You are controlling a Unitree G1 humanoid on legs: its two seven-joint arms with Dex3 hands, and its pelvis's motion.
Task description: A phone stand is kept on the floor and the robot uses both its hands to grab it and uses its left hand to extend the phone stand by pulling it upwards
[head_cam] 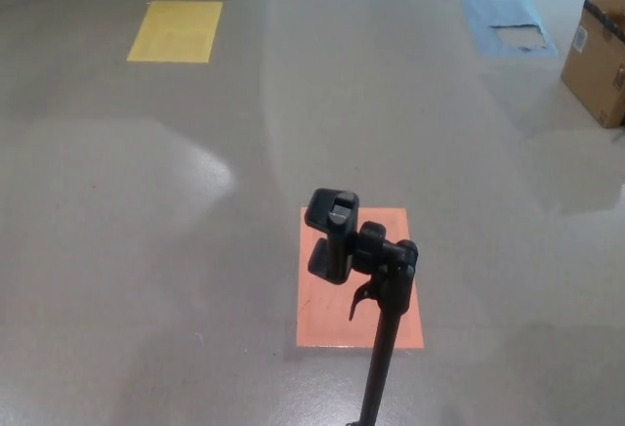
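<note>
While I look down through the head camera, which is the only view I have, the black phone stand (376, 289) rises toward me from the bottom edge of the picture, a little right of centre. Its slim pole (382, 367) runs up and slightly rightward from the lower edge, and I cannot see its base, which is cut off below the picture. At the top of the pole sits a jointed head with a round knob (372, 235), and to the left of that the phone clamp (332, 234) stands upright with its upper jaw turned toward the camera; nothing is held in the clamp. A small lever (362, 300) hangs just below the joint, on the left side of the pole. From this angle the stand's head lies over an orange-pink rectangle (332, 323) marked on the grey floor (146, 250). Farther away, at upper left, I see a yellow rectangle (177, 30) on the floor, and at upper right a blue rectangle (508, 23) with a paler patch in it. A cardboard box (598, 55) stands at the right edge, just beyond the blue mark. A bright sheen of reflected light lies across the floor at left. Neither of my robot's hands shows here, so I cannot tell whether their fingers are spread or pressed together, and nothing touches the stand.
</note>
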